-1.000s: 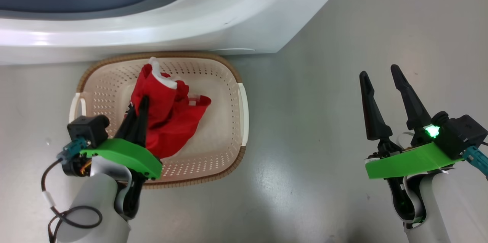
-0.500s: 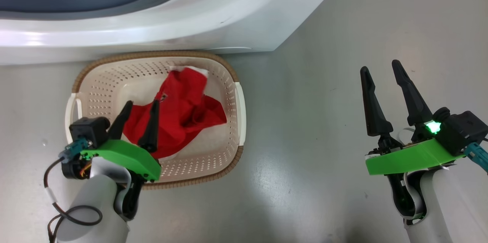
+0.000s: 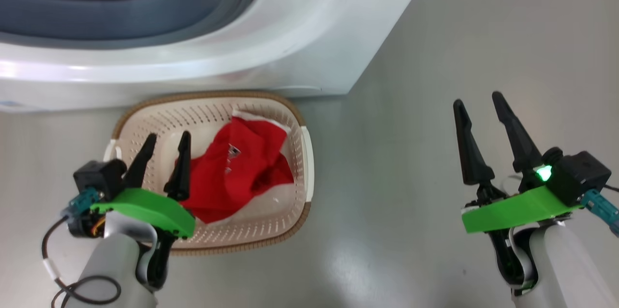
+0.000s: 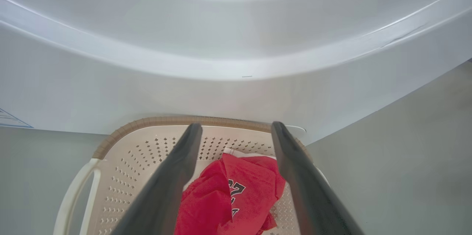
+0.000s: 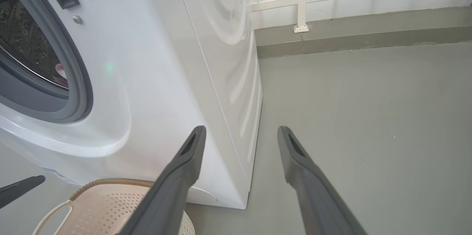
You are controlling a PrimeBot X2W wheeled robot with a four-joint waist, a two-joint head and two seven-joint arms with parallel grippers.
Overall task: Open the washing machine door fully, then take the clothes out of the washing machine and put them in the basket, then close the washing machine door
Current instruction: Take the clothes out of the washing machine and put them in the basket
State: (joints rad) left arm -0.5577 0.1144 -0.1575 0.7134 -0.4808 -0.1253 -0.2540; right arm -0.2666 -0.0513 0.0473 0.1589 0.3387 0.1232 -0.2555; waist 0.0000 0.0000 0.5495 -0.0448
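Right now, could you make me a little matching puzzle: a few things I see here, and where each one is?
Things:
1 red garment
2 left hand
3 right hand
4 basket

Places:
A open, over bare floor
B on the floor in front of the washing machine
C lying in the basket
D open, over the basket

Pairs: 1-C, 2-D, 3-A, 4-B.

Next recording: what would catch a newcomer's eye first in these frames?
The bright red clothes heaped in the cream basket on the floor, directly in front of the white washing machine, stand out first. Next comes the left pincer, open and empty over the basket's left part. The right pincer is also open, hovering over grey floor off to the right.
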